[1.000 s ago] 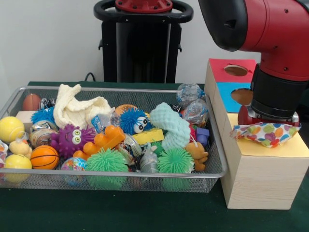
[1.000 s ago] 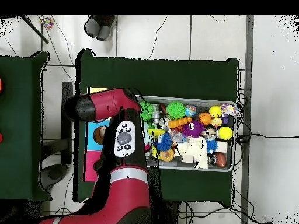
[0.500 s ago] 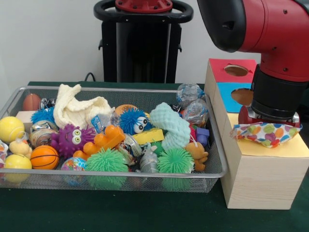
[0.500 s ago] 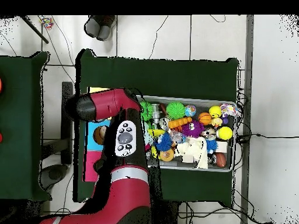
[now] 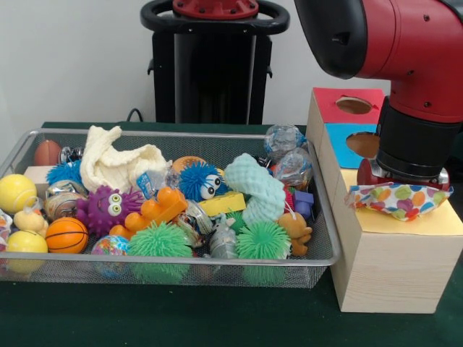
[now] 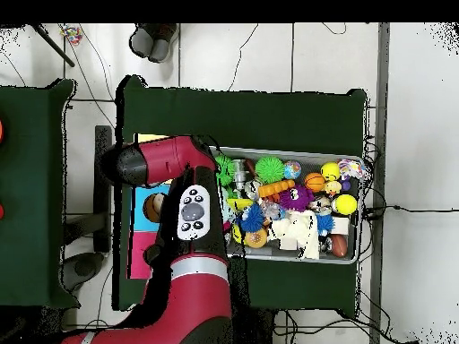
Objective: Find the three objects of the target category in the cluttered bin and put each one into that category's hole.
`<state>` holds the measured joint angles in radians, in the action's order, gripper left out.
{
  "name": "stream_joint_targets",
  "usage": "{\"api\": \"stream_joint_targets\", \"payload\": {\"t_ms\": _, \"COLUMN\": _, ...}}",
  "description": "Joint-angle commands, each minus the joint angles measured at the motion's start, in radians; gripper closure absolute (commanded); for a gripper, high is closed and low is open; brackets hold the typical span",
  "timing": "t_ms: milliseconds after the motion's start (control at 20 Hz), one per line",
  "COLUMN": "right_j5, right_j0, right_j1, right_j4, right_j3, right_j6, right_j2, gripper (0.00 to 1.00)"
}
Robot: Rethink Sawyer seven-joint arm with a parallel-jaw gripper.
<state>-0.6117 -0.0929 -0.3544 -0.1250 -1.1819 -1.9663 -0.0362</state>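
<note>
A polka-dot cloth (image 5: 399,200) is bunched on the yellow panel (image 5: 412,223) of the wooden sorting box, right under the arm's wrist. My gripper (image 5: 400,189) sits down in that cloth, which hides its tips. In the wire bin (image 5: 181,269) lie a cream knitted cloth (image 5: 116,163) at the back left and a mint-green cloth (image 5: 255,188) near the right end. In the overhead view the red arm (image 6: 184,215) covers the box and the gripper.
The box also has a red panel (image 5: 347,105) and a blue panel (image 5: 346,141), each with a hole. The bin (image 6: 291,259) is crowded with balls, spiky rubber toys, an orange toy, a small bear and wrapped items. The black pedestal stands behind.
The arm's upper link has crept very slightly sideways. The wrist, the polka-dot cloth and the bin's contents look unmoved.
</note>
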Motion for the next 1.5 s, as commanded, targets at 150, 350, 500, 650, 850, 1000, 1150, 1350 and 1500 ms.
{"api": "stream_joint_targets", "payload": {"t_ms": 150, "right_j5": 0.080, "right_j0": 0.072, "right_j1": 0.174, "right_j4": -0.023, "right_j3": -0.117, "right_j6": -0.091, "right_j2": 0.046, "gripper": 0.00}}
{"api": "stream_joint_targets", "payload": {"t_ms": 350, "right_j5": 0.083, "right_j0": 0.065, "right_j1": 0.160, "right_j4": -0.020, "right_j3": -0.130, "right_j6": -0.103, "right_j2": 0.041, "gripper": 0.00}}
{"api": "stream_joint_targets", "payload": {"t_ms": 500, "right_j5": 0.086, "right_j0": 0.062, "right_j1": 0.144, "right_j4": -0.017, "right_j3": -0.143, "right_j6": -0.111, "right_j2": 0.040, "gripper": 0.00}}
{"api": "stream_joint_targets", "payload": {"t_ms": 650, "right_j5": 0.077, "right_j0": 0.060, "right_j1": 0.108, "right_j4": -0.008, "right_j3": -0.171, "right_j6": -0.115, "right_j2": 0.040, "gripper": 0.00}}
{"api": "stream_joint_targets", "payload": {"t_ms": 850, "right_j5": 0.077, "right_j0": 0.054, "right_j1": 0.065, "right_j4": -0.003, "right_j3": -0.206, "right_j6": -0.121, "right_j2": 0.036, "gripper": 0.00}}
{"api": "stream_joint_targets", "payload": {"t_ms": 1000, "right_j5": 0.087, "right_j0": 0.046, "right_j1": 0.062, "right_j4": -0.001, "right_j3": -0.212, "right_j6": -0.134, "right_j2": 0.025, "gripper": 0.00}}
{"api": "stream_joint_targets", "payload": {"t_ms": 1150, "right_j5": 0.085, "right_j0": 0.038, "right_j1": 0.049, "right_j4": 0.004, "right_j3": -0.223, "right_j6": -0.138, "right_j2": 0.016, "gripper": 0.00}}
{"api": "stream_joint_targets", "payload": {"t_ms": 1350, "right_j5": 0.079, "right_j0": 0.030, "right_j1": 0.012, "right_j4": 0.014, "right_j3": -0.250, "right_j6": -0.136, "right_j2": 0.017, "gripper": 0.00}}
{"api": "stream_joint_targets", "payload": {"t_ms": 1500, "right_j5": 0.073, "right_j0": 0.028, "right_j1": -0.026, "right_j4": 0.018, "right_j3": -0.262, "right_j6": -0.116, "right_j2": 0.022, "gripper": 0.00}}
